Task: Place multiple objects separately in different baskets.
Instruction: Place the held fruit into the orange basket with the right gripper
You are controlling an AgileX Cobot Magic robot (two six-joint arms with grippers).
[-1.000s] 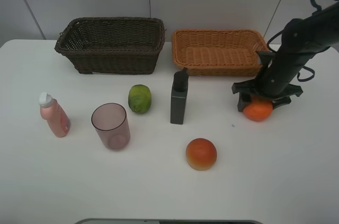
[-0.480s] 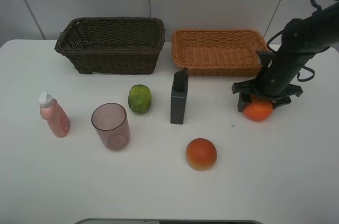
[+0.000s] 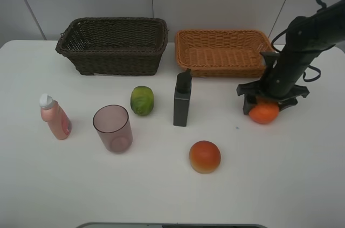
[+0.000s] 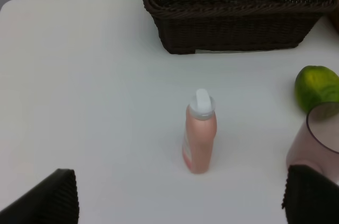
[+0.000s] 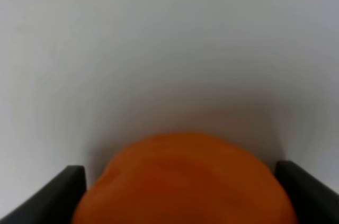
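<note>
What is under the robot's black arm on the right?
An orange mandarin sits under the right end effector, between its fingers. The end effector covers the fruit's top, and the fingers squeeze it.

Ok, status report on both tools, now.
Right tool astride orange mandarin, grip closed. Left tool open, facing pink bottle. Nothing between mandarin and tan basket.

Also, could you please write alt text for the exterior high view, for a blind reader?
The right gripper straddles an orange mandarin on a white table, near the tan basket. A dark basket, pink bottle, mauve cup, green fruit, grey bottle and red-orange fruit sit apart.
</note>
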